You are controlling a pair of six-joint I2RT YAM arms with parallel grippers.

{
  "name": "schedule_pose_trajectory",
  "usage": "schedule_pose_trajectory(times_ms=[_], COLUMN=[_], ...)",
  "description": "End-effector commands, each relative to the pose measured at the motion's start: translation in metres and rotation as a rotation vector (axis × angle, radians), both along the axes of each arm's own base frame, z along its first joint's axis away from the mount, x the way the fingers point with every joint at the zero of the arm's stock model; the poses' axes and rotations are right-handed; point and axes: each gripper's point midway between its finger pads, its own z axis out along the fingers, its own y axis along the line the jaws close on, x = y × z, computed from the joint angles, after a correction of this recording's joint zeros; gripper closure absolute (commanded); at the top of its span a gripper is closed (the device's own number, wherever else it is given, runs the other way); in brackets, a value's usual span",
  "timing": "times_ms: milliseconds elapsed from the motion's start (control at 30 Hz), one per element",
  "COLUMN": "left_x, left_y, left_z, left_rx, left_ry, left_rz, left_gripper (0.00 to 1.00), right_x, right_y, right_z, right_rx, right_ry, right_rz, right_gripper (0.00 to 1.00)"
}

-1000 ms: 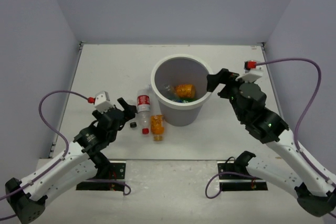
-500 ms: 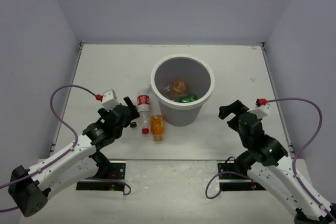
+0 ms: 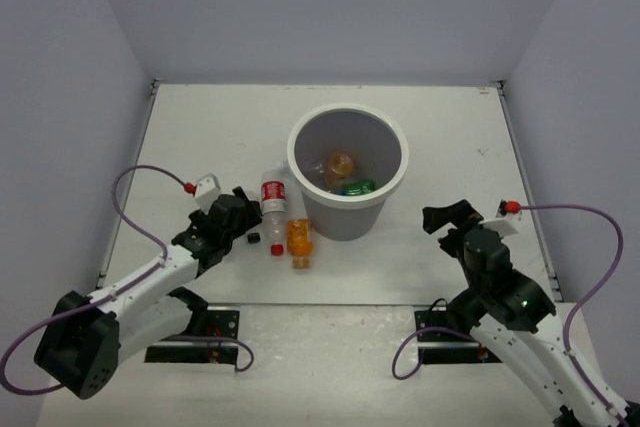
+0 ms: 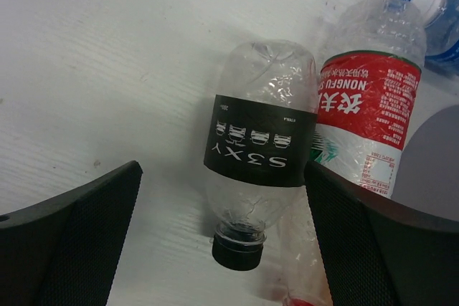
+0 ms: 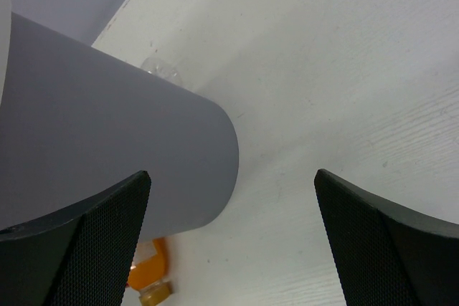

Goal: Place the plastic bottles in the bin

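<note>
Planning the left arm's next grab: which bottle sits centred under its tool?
The clear black-labelled bottle, black-capped; the red-labelled bottle lies off to its side.

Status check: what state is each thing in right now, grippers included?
Bin: upright, holds an orange bottle and a green bottle.
Black-label bottle: lying on the table, capped, not gripped.
Red-label bottle: lying beside it, capped.
Second orange bottle: lying by the bin.
Left gripper: open, straddling the black-label bottle.
Right gripper: open, empty.
</note>
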Motion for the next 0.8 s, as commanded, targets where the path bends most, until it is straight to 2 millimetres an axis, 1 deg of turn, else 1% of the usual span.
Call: schedule_pose_trajectory(times_ms=[0,133,167,233,267,300,367,400,433,467,567,600,633,667,700,733,767], left_x=[0.018,0.021,0.022,0.021,0.019,0.02,0.019,0.02,0.02,0.015,0.015,0.015,0.014,0.014,0.016,0.016,0.012], left_y=[-0.017,-0.016,-0.016,-0.014,-0.013,-0.012,-0.006,-0.004,0.0,0.005,0.018,0.018,0.016,0.014,0.007,0.001,-0.011], left_z=[0.003,-0.01,-0.011,-0.015,-0.015,-0.013,-0.005,0.003,0.009,0.012,0.066,0.082,0.104,0.123,0.15,0.183,0.204], left_rx=[-0.031,-0.012,-0.01,-0.001,0.0,0.004,0.012,0.011,0.017,0.031,0.015,-0.004,-0.033,-0.062,-0.093,-0.12,-0.143], left_ry=[-0.039,-0.006,0.002,0.025,0.032,0.031,0.017,-0.005,-0.017,-0.004,-0.123,-0.157,-0.213,-0.263,-0.344,-0.445,-0.51], left_rz=[-0.056,-0.053,-0.05,-0.034,-0.028,-0.022,0.004,0.018,0.034,0.05,0.104,0.099,0.081,0.063,0.015,-0.047,-0.142], left_gripper=[0.04,0.12,0.17,0.32,0.36,0.47,0.6,0.64,0.66,0.67,0.79,0.81,0.82,0.83,0.83,0.83,0.83], right_x=[0.002,0.002,0.001,0.001,0.001,0.0,-0.002,-0.002,-0.002,-0.003,-0.004,-0.004,-0.005,-0.006,-0.006,-0.006,-0.006], right_y=[0.0,-0.001,-0.001,-0.001,-0.001,-0.001,-0.002,-0.002,-0.002,-0.002,-0.002,-0.003,-0.003,-0.003,-0.003,-0.003,-0.003], right_z=[0.007,0.001,0.0,0.001,0.002,0.003,0.004,0.004,0.005,0.005,0.008,0.008,0.009,0.009,0.009,0.008,0.009], right_rx=[0.016,-0.002,-0.005,-0.003,0.0,0.003,0.009,0.012,0.015,0.019,0.022,0.021,0.021,0.021,0.018,0.014,0.014], right_ry=[0.015,0.039,0.042,0.041,0.038,0.035,0.028,0.025,0.021,0.017,0.008,0.008,0.006,0.008,0.009,0.009,0.006], right_rz=[-0.024,-0.025,-0.023,-0.023,-0.023,-0.02,-0.018,-0.019,-0.018,-0.018,-0.012,-0.013,-0.01,-0.006,-0.004,-0.002,-0.003], right_gripper=[0.01,0.01,0.01,0.01,0.01,0.01,0.01,0.01,0.01,0.01,0.01,0.01,0.01,0.01,0.01,0.01,0.01])
